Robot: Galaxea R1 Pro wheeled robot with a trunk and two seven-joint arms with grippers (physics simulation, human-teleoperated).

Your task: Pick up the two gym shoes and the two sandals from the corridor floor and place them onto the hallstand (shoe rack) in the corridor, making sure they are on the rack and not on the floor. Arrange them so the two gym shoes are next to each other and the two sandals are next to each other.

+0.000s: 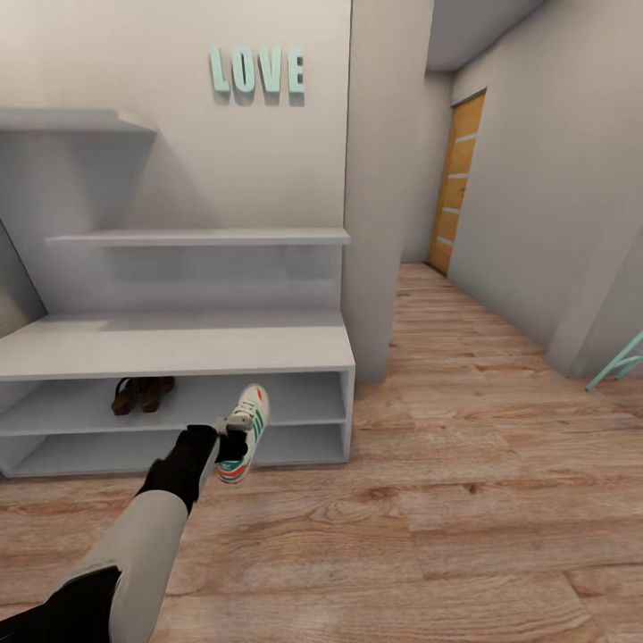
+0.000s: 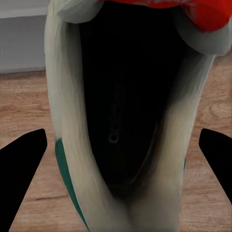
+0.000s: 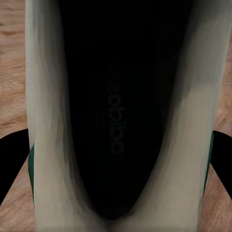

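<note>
Cream leather gym shoe point(image 1: 246, 432) in left hand point(image 1: 225, 444)

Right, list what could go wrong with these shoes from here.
1. The left gripper holds a gym shoe in the air before the hallstand; its toe could catch the tier's front edge and slip out.
2. The sandals already sit on the upper tier; pushing the sneaker in there might knock them.
3. The right wrist view shows a second gym shoe between the jaws; the grip looks unconfirmed, so it might drop.
</note>
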